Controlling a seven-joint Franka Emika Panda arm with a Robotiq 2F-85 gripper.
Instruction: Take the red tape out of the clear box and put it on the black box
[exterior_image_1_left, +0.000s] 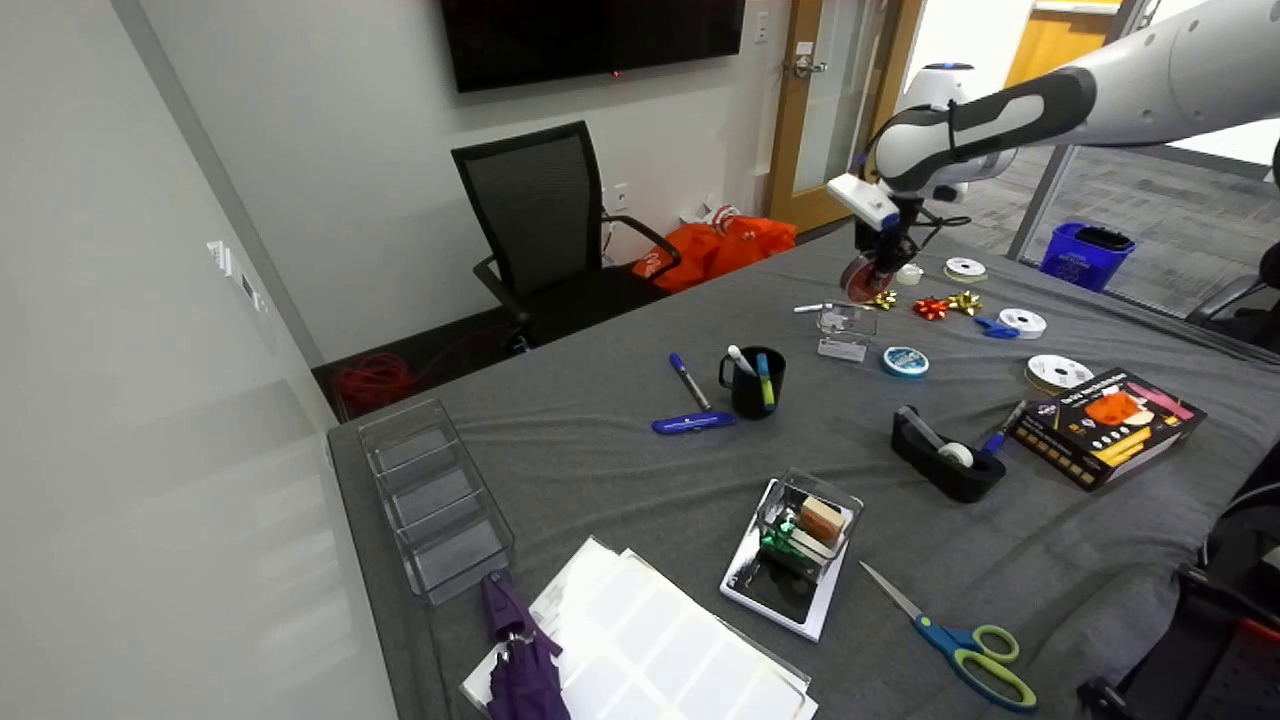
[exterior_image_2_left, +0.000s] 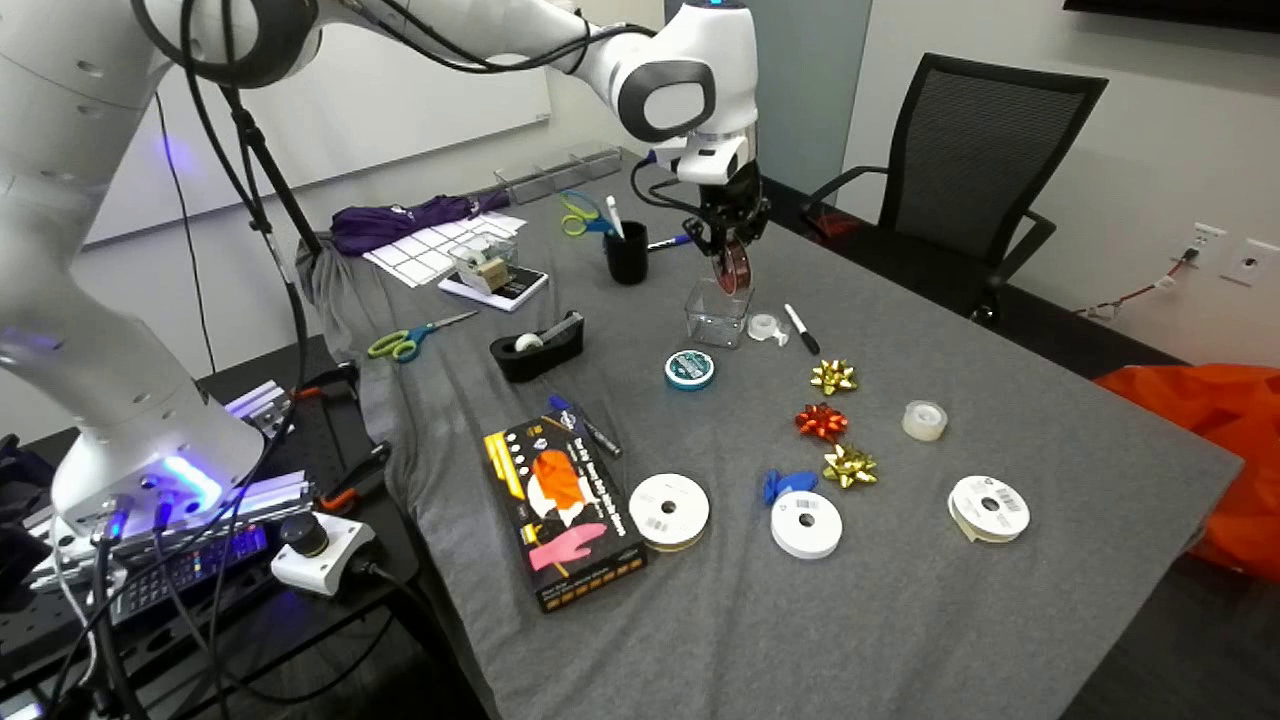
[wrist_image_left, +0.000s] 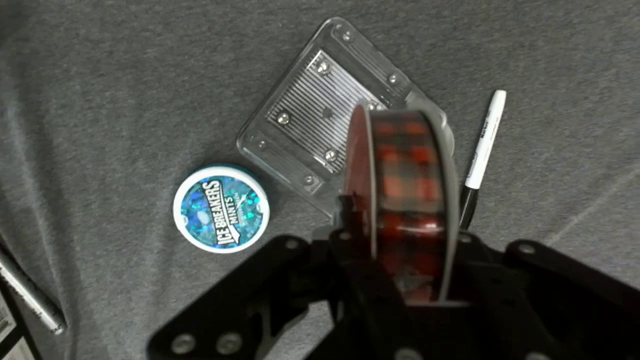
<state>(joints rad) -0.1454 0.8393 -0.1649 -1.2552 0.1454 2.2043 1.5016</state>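
Pincer (wrist_image_left: 402, 231) clamped on the red tape (wrist_image_left: 409, 172), a jaw at each flat side; the roll stands on edge, plaid ribbon facing the camera in the wrist view. In both exterior views the tape is up off the table (exterior_image_2_left: 880, 620), close to the rim of the clear box (exterior_image_2_left: 716, 325); whether it touches the rim, cannot tell. Clock centred on the tape, wrist view: clear box partly hidden behind the roll, its visible part toward 11 o'clock; mint tin (wrist_image_left: 221, 209), lettered ICE BREAKERS, at 9; white marker (wrist_image_left: 484, 155) with a black end at 2. Same centre, in an exterior view: small white tape roll (exterior_image_2_left: 765, 328) at 5, just beside the clear box; black mug (exterior_image_2_left: 627, 258) at 9, a white pen (exterior_image_2_left: 614, 215) standing in it; black tape dispenser (exterior_image_2_left: 538, 352) at 8, well apart; red bow (exterior_image_2_left: 821, 422) at 5, gold bows (exterior_image_2_left: 850, 466) near it. Black box (exterior_image_2_left: 565, 510) at 7, well apart from the tape, lying flat on the table, face up, printed in orange and pink. Clock centred on the black box, same view: white ribbon spool (exterior_image_2_left: 686, 500) at 3, just beside it; second spool (exterior_image_2_left: 815, 533) farther out at 3, a blue item (exterior_image_2_left: 788, 486) close by, its kind not made out; third spool (exterior_image_2_left: 1004, 512) farther still at 3. Office chair (exterior_image_2_left: 985, 150) beyond the table, at 2 from the tape.
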